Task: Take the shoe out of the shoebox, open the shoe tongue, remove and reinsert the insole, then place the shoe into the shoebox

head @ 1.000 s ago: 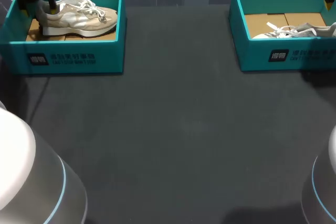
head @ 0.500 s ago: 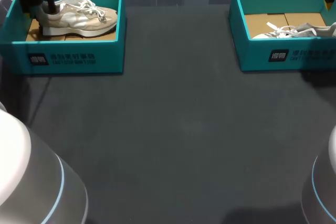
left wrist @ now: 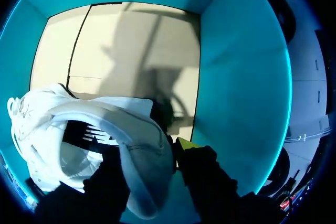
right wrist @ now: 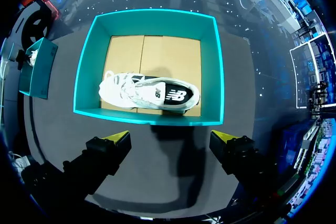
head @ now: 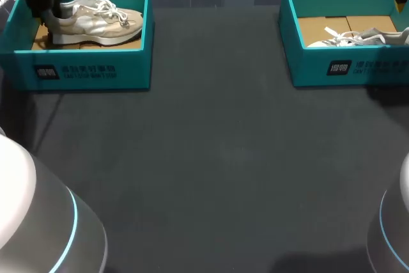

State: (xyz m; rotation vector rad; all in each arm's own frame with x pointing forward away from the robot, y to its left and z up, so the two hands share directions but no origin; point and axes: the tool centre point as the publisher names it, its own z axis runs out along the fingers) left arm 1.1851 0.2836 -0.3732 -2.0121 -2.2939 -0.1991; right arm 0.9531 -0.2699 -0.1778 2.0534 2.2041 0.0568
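The left box (head: 131,71) and right box (right wrist: 152,24) are matt teal card with brown card floors. The left shoe (head: 96,20) is soft tan cloth, maybe suede, on a smooth white sole. The right shoe (right wrist: 149,94) is white cloth. The table (head: 217,158) is dark and matt.
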